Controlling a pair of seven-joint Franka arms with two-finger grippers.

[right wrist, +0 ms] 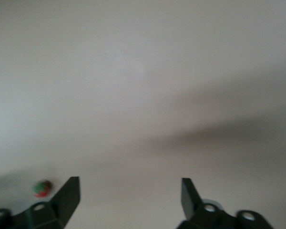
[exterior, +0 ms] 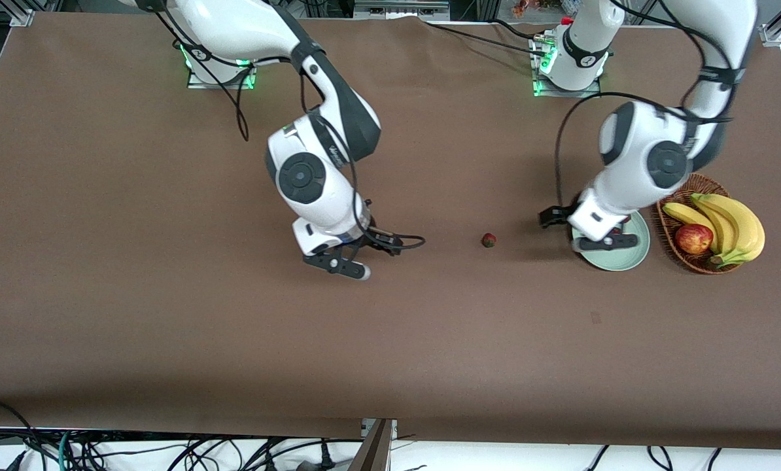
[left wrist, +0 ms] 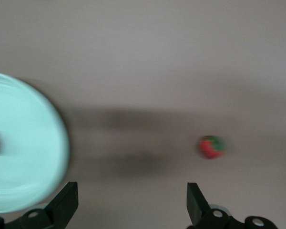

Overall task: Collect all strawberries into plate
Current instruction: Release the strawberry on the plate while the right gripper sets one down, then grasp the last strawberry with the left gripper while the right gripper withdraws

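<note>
One strawberry (exterior: 488,240) lies on the brown table between the two grippers; it also shows in the left wrist view (left wrist: 211,147) and in the right wrist view (right wrist: 42,188). The pale mint plate (exterior: 626,260) sits beside the basket, and also shows in the left wrist view (left wrist: 24,143). A red bit of a second strawberry (exterior: 618,229) peeks out in the plate, mostly hidden by the left hand. A third strawberry is also in the plate, partly in view. My left gripper (exterior: 605,243) is open and empty over the plate's edge (left wrist: 132,205). My right gripper (exterior: 338,265) is open and empty over bare table (right wrist: 131,200).
A brown wicker basket (exterior: 666,230) with bananas (exterior: 734,226) and a red-yellow apple (exterior: 693,238) stands next to the plate at the left arm's end of the table. Cables hang below the table's edge nearest the front camera.
</note>
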